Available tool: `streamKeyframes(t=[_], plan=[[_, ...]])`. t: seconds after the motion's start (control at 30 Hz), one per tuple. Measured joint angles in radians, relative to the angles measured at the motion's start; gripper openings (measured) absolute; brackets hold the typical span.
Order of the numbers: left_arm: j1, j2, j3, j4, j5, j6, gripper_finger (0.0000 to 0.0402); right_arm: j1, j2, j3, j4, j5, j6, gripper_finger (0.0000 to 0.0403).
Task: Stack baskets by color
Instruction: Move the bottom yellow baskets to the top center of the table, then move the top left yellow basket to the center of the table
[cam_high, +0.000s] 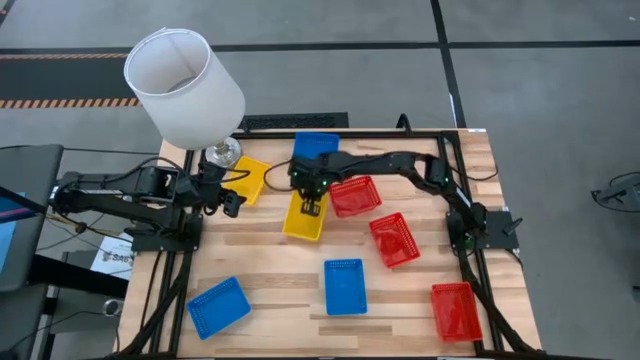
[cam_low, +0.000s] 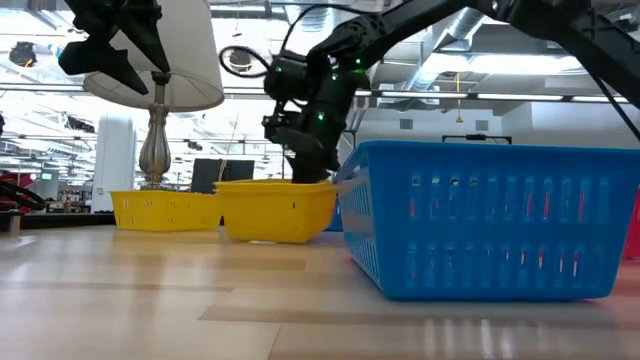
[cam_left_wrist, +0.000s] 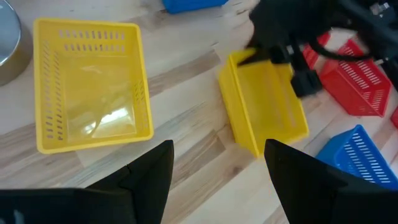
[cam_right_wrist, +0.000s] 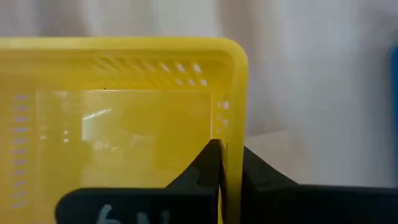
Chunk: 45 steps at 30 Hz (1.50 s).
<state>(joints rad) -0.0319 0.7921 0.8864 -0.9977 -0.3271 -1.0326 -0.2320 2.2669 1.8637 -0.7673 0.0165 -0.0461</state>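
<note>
item: right gripper (cam_right_wrist: 227, 163), fingers pinched shut on the far rim of a yellow mesh-sided plastic basket (cam_high: 304, 217) at table centre; lift level, seat squarely into second yellow basket (cam_high: 250, 180) beyond; left gripper (cam_left_wrist: 214, 165) open, empty.

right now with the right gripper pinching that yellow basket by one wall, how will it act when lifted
Held by one wall only, the yellow basket in the right gripper will probably hang tilted. Its thin slotted plastic looks light, so the grip should hold, though the wall may flex slightly. Smooth plastic between narrow fingers could slip if swung.
</note>
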Motion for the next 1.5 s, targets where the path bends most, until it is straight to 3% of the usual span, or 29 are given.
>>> streamKeyframes(t=[0.23, 0.43, 0.57, 0.67, 0.87, 1.03, 1.23, 1.5], plan=[[0.001, 0.0, 0.0, -0.003, -0.001, 0.0, 0.0241, -0.054, 0.0, 0.0, -0.012, 0.013, -0.082, 0.0051], [0.001, 0.015, 0.0, -0.02, -0.012, 0.0, 0.0241, -0.066, -0.012, 0.058, -0.035, 0.024, -0.097, 0.0145], [0.001, 0.046, 0.001, -0.034, -0.014, 0.004, 0.0241, -0.071, -0.011, 0.158, -0.095, 0.05, -0.081, 0.0215], [0.0, 0.081, 0.001, -0.042, -0.023, 0.004, 0.0241, -0.071, -0.011, 0.25, -0.138, 0.07, -0.079, 0.0243], [-0.015, 0.138, 0.001, -0.047, -0.024, 0.006, 0.0241, -0.064, -0.046, 0.449, -0.262, 0.055, -0.082, 0.0242], [-0.09, 0.071, 0.001, -0.024, -0.026, -0.007, 0.0241, -0.035, -0.054, 0.49, -0.25, 0.028, -0.083, 0.0236], [-0.134, 0.04, 0.001, -0.256, -0.219, -0.221, 0.0226, 0.008, -0.05, 0.488, -0.249, 0.018, -0.061, 0.0235], [-0.17, 0.154, -0.021, -0.236, -0.261, -0.062, 0.0156, 0.046, -0.105, 0.489, -0.322, 0.007, -0.063, 0.0235]])
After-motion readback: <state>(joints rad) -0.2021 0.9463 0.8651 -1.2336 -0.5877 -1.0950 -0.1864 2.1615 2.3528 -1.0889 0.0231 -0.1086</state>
